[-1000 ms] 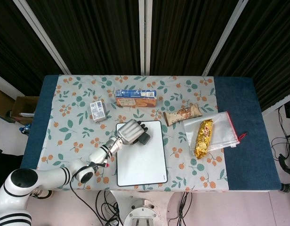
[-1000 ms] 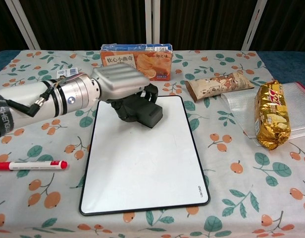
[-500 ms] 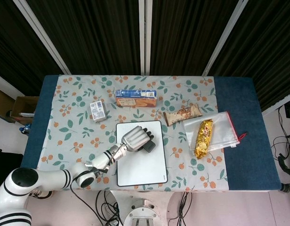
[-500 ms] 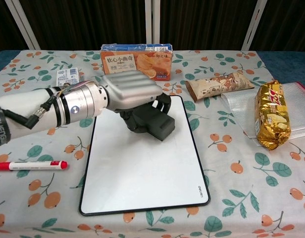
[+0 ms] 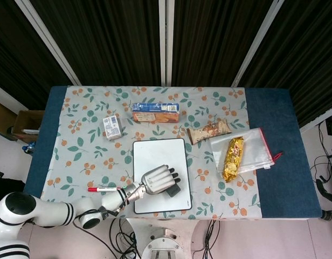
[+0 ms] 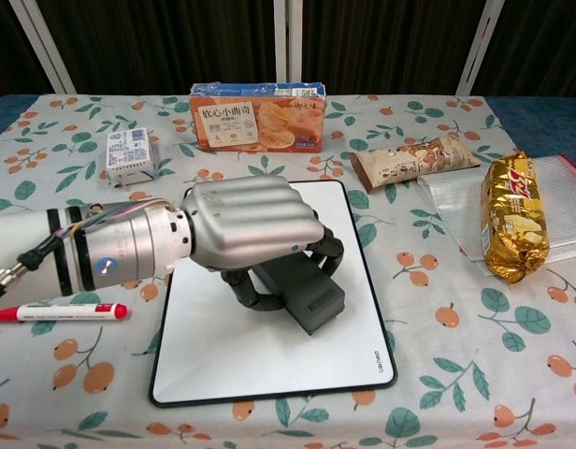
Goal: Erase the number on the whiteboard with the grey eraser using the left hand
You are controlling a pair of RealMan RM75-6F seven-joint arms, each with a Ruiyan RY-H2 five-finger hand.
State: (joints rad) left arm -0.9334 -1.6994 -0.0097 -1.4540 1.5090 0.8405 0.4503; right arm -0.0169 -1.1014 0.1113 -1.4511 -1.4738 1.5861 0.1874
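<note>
The grey eraser [image 6: 302,295] sits flat on the whiteboard [image 6: 223,360], in the near right part of the board, and the left hand [image 6: 251,229] is clamped over it from above with its fingers [image 6: 330,254] curled down round the far end of the block. In the head view the same hand [image 5: 158,181] covers the board's [image 5: 158,151] near half, with the eraser [image 5: 174,189] poking out at the fingertips. No number shows on any bare part of the board; whether a trace is left under the hand cannot be told.

The main risk, as I judge it, is the near right corner: the eraser is close to the board's edge, and a further stroke that way could run it off the frame onto the flowered tablecloth [image 6: 475,374], tip the block in the grasp, or drag the whole board along. Pressing too hard could also shove the board toward the red marker [image 6: 54,311], which lies just left of it under the forearm.

Farther off stand a biscuit box [image 6: 258,116], a small white carton [image 6: 129,152], a snack bar [image 6: 414,161], and a gold packet [image 6: 512,217] on a clear pouch [image 6: 456,201]. The right hand appears in neither view.
</note>
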